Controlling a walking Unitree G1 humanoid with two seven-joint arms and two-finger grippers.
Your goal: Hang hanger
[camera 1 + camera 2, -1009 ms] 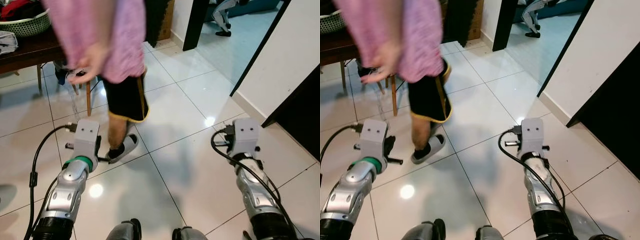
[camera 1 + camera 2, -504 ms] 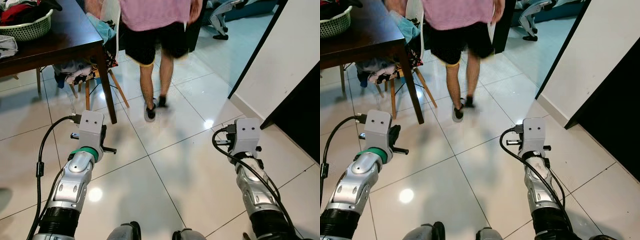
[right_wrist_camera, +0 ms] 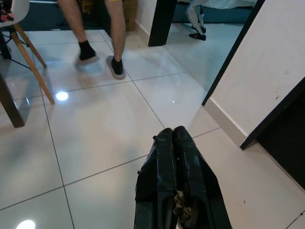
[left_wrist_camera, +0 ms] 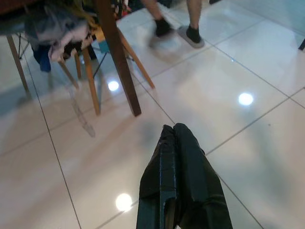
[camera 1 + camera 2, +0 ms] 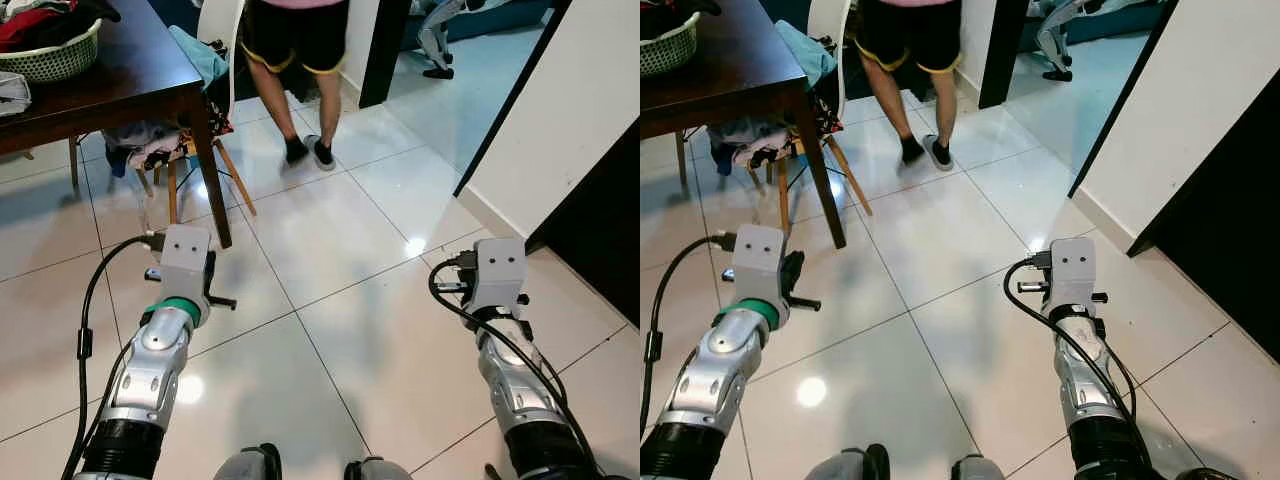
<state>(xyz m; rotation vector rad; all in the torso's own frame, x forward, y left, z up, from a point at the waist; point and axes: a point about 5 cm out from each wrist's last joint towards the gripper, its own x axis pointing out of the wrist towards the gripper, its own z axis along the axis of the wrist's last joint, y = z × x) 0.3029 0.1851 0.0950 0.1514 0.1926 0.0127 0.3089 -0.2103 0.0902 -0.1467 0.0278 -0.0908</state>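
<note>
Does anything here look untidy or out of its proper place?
Yes. Crumpled clothes lie heaped on the wooden-legged chair under the dark wooden table, not hung. Both end effectors, left and right, are shut and hold nothing.

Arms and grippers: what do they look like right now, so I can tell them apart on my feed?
Both arms are silver with grey box-shaped wrist modules and looping black cables. The left arm has a green band below its wrist; the right arm has none. Left gripper and right gripper each have two long black fingers.

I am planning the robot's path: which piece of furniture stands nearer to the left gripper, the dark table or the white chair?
The dark table; its leg stands just ahead of the left gripper.
</note>
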